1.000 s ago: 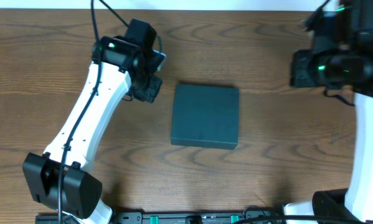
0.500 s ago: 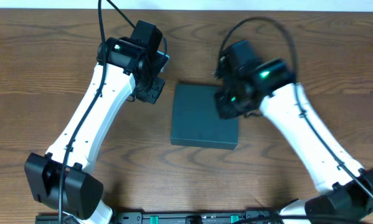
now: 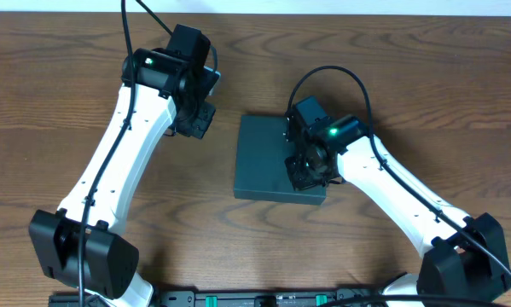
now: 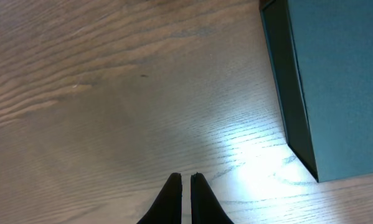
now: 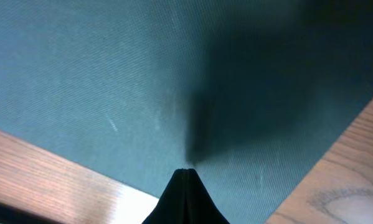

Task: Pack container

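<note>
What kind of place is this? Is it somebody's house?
More likely a robot lab or workshop, though I can't be sure. A white left arm and right arm stand at a wooden table, with one teal container on it.

Setting: robotics lab or test bench, judged by the visible fittings.
Work surface: wood-grain table point(image 3: 50, 102) with a smooth sheen; bright glare patch on it in the left wrist view.
Equipment: two white-and-black jointed arms, left arm point(image 3: 119, 170) and right arm point(image 3: 400, 196), based at the near edge.
Mounting: dark rail point(image 3: 264, 298) along the near edge, carrying green fittings.
Wiring: exposed black cables point(image 3: 140, 21) looping off the arms.
Indicators: green status lights point(image 3: 150, 60) lit near both wrists.
Work piece: one dark teal-green container point(image 3: 272, 158) lying flat mid-table.
Backdrop: pale strip point(image 3: 323, 6) beyond the far edge; nature not discernible.
</note>
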Robot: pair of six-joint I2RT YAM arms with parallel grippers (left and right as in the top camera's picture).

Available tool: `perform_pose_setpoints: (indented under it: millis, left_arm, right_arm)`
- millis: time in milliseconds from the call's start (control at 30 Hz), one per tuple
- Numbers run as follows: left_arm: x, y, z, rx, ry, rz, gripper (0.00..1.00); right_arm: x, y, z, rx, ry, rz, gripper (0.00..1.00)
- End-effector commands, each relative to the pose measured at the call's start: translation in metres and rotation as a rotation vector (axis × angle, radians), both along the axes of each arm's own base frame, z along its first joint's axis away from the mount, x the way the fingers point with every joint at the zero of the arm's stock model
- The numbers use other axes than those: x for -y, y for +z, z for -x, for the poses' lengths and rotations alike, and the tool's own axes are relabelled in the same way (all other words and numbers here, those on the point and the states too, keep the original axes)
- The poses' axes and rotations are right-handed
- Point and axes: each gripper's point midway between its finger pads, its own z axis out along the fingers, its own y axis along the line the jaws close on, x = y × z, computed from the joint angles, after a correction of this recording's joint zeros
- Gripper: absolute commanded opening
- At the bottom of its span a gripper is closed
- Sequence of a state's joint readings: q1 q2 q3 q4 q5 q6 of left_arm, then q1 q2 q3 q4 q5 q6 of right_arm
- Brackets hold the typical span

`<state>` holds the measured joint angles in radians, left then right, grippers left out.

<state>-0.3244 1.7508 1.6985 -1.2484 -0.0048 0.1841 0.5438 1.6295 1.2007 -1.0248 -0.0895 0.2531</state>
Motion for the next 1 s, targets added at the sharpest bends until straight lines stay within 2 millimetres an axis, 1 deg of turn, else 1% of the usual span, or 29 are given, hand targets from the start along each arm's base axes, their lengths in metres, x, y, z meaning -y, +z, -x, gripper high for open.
perform_pose_setpoints:
  millis: [0, 200, 300, 467, 533, 567, 600, 633, 667, 700, 733, 800, 833, 867, 900, 967]
  left_arm:
    - [-0.004, 0.002, -0.003, 0.009, 0.005, -0.010, 0.06]
    - [-0.006, 0.002, -0.004, 0.010, 0.010, -0.010, 0.05]
    - [-0.006, 0.002, -0.004, 0.010, 0.010, -0.010, 0.06]
    - [-0.006, 0.002, -0.003, 0.009, 0.010, -0.010, 0.06]
    - [-0.007, 0.002, -0.004, 0.010, 0.012, -0.010, 0.07]
    - [-0.008, 0.002, -0.004, 0.011, 0.016, -0.010, 0.11]
    - [-0.011, 0.002, -0.006, 0.014, 0.023, -0.009, 0.24]
    - [-0.015, 0.003, -0.008, 0.020, 0.035, -0.008, 0.34]
    - [-0.019, 0.003, -0.011, 0.028, 0.051, -0.005, 0.49]
    - [-0.027, 0.004, -0.016, 0.040, 0.074, -0.001, 0.60]
    - [-0.034, 0.005, -0.021, 0.054, 0.100, 0.003, 0.68]
    - [-0.054, 0.007, -0.032, 0.084, 0.177, 0.015, 0.82]
    - [-0.065, 0.007, -0.035, 0.093, 0.219, 0.018, 0.88]
    - [-0.075, 0.007, -0.037, 0.095, 0.251, 0.021, 0.96]
    - [-0.086, 0.007, -0.037, 0.094, 0.288, 0.023, 0.99]
    - [-0.102, 0.007, -0.036, 0.088, 0.355, 0.026, 0.99]
  right_arm:
    - [0.000, -0.009, 0.005, -0.006, 0.009, 0.007, 0.01]
    - [0.004, -0.031, 0.011, -0.006, 0.017, 0.009, 0.02]
    - [0.006, -0.038, 0.014, -0.012, 0.017, 0.012, 0.02]
    - [0.005, -0.039, 0.011, 0.002, 0.033, 0.008, 0.02]
    - [0.006, -0.033, 0.001, 0.039, 0.029, 0.013, 0.06]
    - [0.009, -0.029, -0.008, 0.066, 0.017, 0.025, 0.13]
    - [0.013, -0.024, -0.017, 0.096, 0.001, 0.038, 0.26]
    - [0.019, -0.017, -0.030, 0.135, -0.023, 0.057, 0.34]
    - [0.026, -0.009, -0.042, 0.171, -0.048, 0.075, 0.45]
    - [0.035, 0.001, -0.057, 0.217, -0.080, 0.096, 0.60]
    - [0.045, 0.012, -0.073, 0.272, -0.093, 0.120, 0.68]
    - [0.061, 0.034, -0.102, 0.367, -0.091, 0.144, 0.71]
    - [0.069, 0.044, -0.116, 0.407, -0.092, 0.142, 0.72]
    - [0.078, 0.053, -0.126, 0.435, -0.109, 0.141, 0.76]
    - [0.090, 0.060, -0.135, 0.461, -0.136, 0.143, 0.80]
    - [0.118, 0.068, -0.144, 0.473, -0.209, 0.155, 0.82]
